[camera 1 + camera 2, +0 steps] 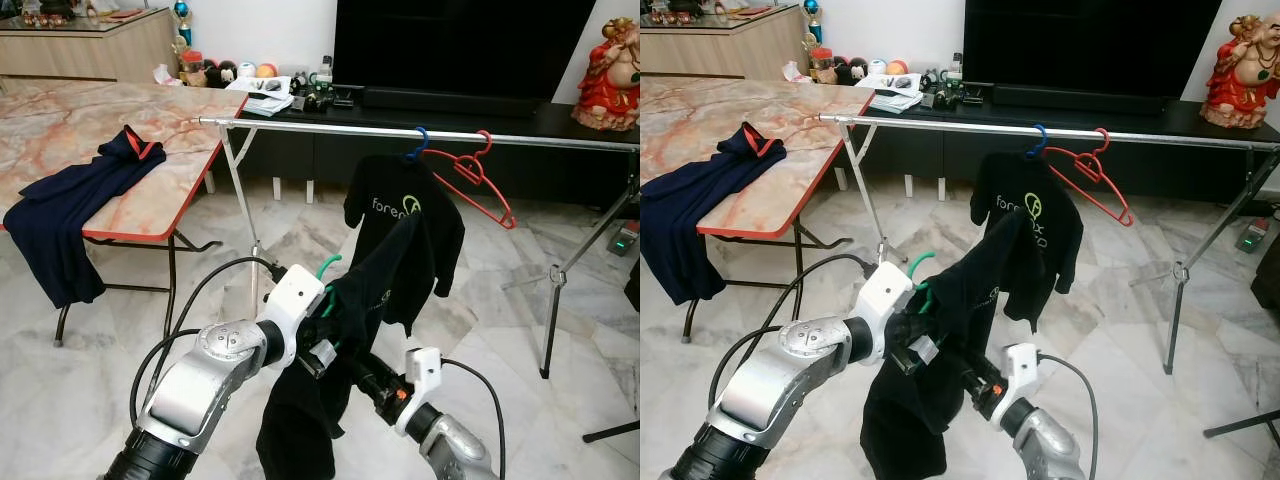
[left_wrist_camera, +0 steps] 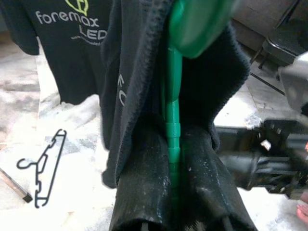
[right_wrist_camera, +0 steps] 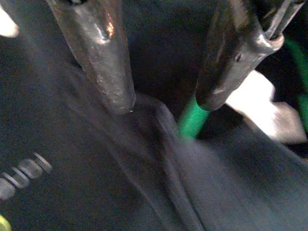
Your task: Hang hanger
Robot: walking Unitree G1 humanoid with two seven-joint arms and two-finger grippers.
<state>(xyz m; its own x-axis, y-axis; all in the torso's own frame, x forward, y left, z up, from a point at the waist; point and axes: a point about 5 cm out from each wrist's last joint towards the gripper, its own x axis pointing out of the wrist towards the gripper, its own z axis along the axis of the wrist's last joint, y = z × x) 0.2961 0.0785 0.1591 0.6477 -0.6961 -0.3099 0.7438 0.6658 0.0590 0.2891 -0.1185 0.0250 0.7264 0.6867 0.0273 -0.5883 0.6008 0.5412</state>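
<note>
At far left a table (image 1: 170,190) carries a navy shirt (image 1: 75,205) that trails over its near edge, apparently waiting its turn. Just right of the table's corner a silver rail (image 1: 330,127) begins and runs across the room on folding legs.

Low in the foreground, the left gripper (image 2: 172,190) is clenched on the stem of a green hanger (image 2: 173,115), its two black fingers (image 2: 144,192) pressed either side of the plastic. A black shirt (image 1: 370,290) is draped over that hanger and hangs down in front of the robot. The hanger sits below the rail and well short of it, so it is not yet hung. This grip probably keeps the hook upright and free to be lifted over the bar.

Just right of it, the right gripper (image 3: 166,103) has its fingers spread apart against the shirt cloth, with a strip of green hanger between the tips; it grasps nothing, and seems to be steadying or arranging the fabric.

Further right on the rail hang a black printed tee (image 1: 400,215) on a blue hook and an empty red hanger (image 1: 478,178), tilted. A black hanger (image 2: 42,168) lies on the floor.

The cloth hides the green hanger's shoulders. The right wrist view is blurred, and the rail's far end is cut off.
</note>
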